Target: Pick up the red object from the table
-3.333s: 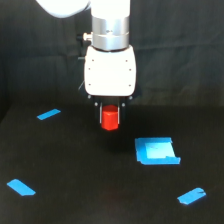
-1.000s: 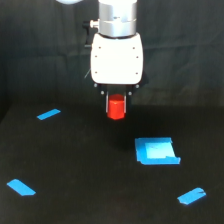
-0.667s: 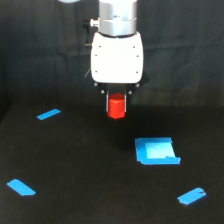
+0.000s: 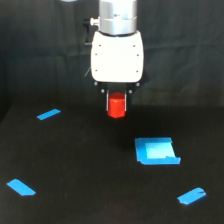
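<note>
The red object is a small bright red-orange stubby block. It hangs below the white gripper body, held between the short dark fingers of my gripper, which is shut on it. The block is lifted off the black table, with dark backdrop visible behind it. The arm's silver wrist rises out of the top of the exterior view.
A blue square patch lies on the table below and to the exterior view's right of the gripper. Blue tape strips lie at the left, front left and front right. A dark curtain hangs behind.
The gripper has risen with the red object and shifted slightly to the exterior view's right since the earliest frame; in the last second it has barely moved.
</note>
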Robot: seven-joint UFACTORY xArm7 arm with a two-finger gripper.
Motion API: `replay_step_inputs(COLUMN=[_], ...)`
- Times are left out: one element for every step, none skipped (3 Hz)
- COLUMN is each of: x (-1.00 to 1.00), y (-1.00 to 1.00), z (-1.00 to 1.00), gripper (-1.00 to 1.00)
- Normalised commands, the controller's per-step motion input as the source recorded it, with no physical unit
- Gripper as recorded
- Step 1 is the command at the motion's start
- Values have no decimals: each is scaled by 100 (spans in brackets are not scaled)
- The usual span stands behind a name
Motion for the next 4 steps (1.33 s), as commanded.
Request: replay_step_inputs(x=[-6,3,-1,-5], y=[-1,-14,6,2], z=[15,7,11,11], gripper=[-100,-98,-100,-99])
